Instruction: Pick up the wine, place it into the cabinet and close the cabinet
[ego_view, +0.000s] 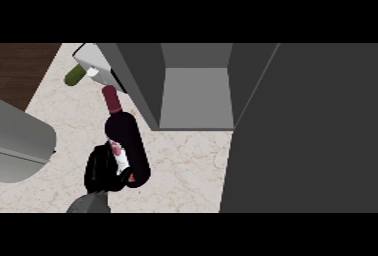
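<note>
**Wine held beside the open cabinet**

We see our left hand (102, 170) low in the head view, its fingers (94, 162) curled round the lower body of the wine (127, 137). The dark bottle runs up and away from the fingers, its red-capped neck toward a green bottle (74, 75) well beyond it. The cabinet (196, 90) stands open up and right of the fingers, its door (303, 130) farther right, over the marbled counter (184, 160).

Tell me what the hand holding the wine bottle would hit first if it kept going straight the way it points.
Probably the cabinet's left wall. The left hand points up the view, the wine bottle leading; the white box lies past its neck. Depth is unclear.
</note>
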